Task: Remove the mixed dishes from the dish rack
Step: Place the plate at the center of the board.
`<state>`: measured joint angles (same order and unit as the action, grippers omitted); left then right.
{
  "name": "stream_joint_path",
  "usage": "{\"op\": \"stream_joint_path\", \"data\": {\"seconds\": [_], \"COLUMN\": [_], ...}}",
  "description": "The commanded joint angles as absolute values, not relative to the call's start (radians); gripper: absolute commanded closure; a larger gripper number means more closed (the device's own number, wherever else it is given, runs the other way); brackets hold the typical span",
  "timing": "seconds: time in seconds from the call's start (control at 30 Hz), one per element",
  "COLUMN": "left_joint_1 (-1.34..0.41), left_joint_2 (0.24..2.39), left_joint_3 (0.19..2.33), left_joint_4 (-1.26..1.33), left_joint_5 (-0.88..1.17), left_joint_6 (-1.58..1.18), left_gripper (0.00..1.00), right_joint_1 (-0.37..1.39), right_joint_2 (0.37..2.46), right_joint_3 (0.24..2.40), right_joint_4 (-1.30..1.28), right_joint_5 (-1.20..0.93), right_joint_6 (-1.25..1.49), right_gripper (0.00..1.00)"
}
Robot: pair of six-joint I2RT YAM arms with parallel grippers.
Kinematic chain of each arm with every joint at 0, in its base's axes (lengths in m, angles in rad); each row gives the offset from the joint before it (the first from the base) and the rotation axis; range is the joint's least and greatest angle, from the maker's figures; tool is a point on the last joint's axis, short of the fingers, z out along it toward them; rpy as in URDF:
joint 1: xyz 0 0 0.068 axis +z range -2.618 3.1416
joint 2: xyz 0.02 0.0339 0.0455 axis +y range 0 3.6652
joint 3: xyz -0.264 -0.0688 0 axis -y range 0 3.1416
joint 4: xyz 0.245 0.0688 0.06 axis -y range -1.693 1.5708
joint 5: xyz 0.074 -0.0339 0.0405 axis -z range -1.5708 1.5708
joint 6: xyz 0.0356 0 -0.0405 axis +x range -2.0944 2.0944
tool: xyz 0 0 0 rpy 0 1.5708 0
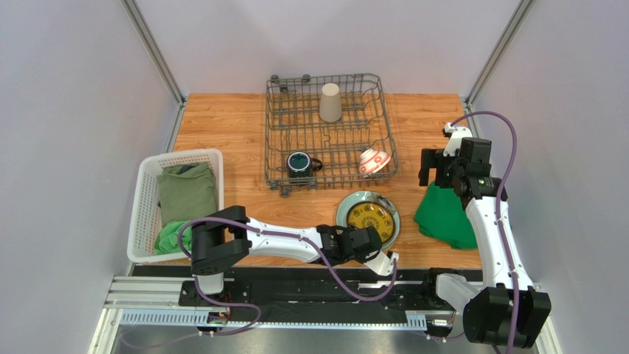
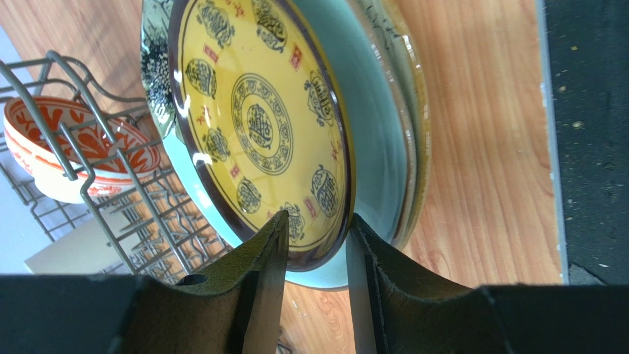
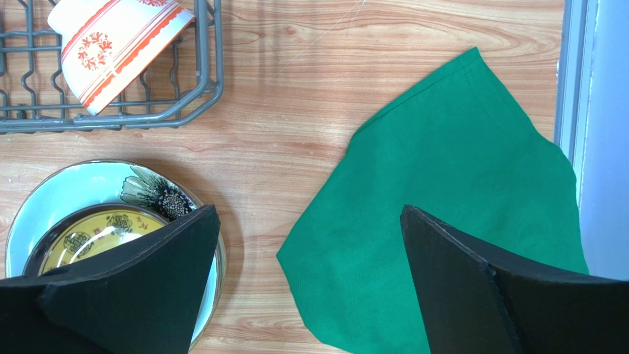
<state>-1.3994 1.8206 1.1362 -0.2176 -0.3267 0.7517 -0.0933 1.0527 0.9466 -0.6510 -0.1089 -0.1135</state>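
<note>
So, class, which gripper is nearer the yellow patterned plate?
Left. The left gripper sits at the yellow patterned plate's rim; the right gripper hovers apart, over the green cloth.

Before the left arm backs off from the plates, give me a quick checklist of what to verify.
1. Left pincer let go of the yellow plate: ok, jaws stand apart over its near rim.
2. Yellow plate seated in the pale green plate on the table: ok.
3. Right pincer open: ok, wide, above the green cloth.
4. Green cloth apart from the plates: ok.
5. Dish rack emptied: not ok; bowl, mug and tumbler are inside.
6. Clearance between left pincer and plate rim: cannot tell.
</note>
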Motion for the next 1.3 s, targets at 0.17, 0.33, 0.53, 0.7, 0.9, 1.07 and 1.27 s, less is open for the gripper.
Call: {"op": "stream_joint_path", "data": {"seconds": [0.17,0.33,0.53,0.7,0.9,1.07,1.27], "left_joint_1": [-1.379,-1.374,-1.371,-1.362,-1.35,-1.341,-1.296], "left_joint_2": [1.805,1.798,1.769,1.735,1.698,1.654,1.563], "left_joint_3": [1.164,1.151,1.115,1.077,1.043,1.028,1.032], "left_joint_4": [-0.209,-0.206,-0.201,-0.199,-0.196,-0.196,-0.207], "left_joint_5": [-0.347,-0.367,-0.393,-0.416,-0.44,-0.459,-0.446], "left_joint_6": [0.739,0.747,0.752,0.756,0.755,0.738,0.675], "left_gripper": [0.57,0.57,0.57,0.57,0.57,0.57,0.55], "right_joint_1": [-0.098,-0.098,-0.098,-0.098,-0.098,-0.098,-0.098], "right_joint_2": [1.037,1.037,1.039,1.04,1.043,1.042,1.029], "right_joint_3": [0.969,0.969,0.969,0.971,0.969,0.971,0.966], "right_joint_4": [-0.641,-0.643,-0.644,-0.646,-0.647,-0.647,-0.647], "right_joint_5": [-0.127,-0.129,-0.132,-0.137,-0.14,-0.141,-0.15], "right_joint_6": [-0.126,-0.126,-0.126,-0.127,-0.127,-0.126,-0.132], "right_gripper": [0.01,0.01,0.01,0.01,0.01,0.01,0.01]}}
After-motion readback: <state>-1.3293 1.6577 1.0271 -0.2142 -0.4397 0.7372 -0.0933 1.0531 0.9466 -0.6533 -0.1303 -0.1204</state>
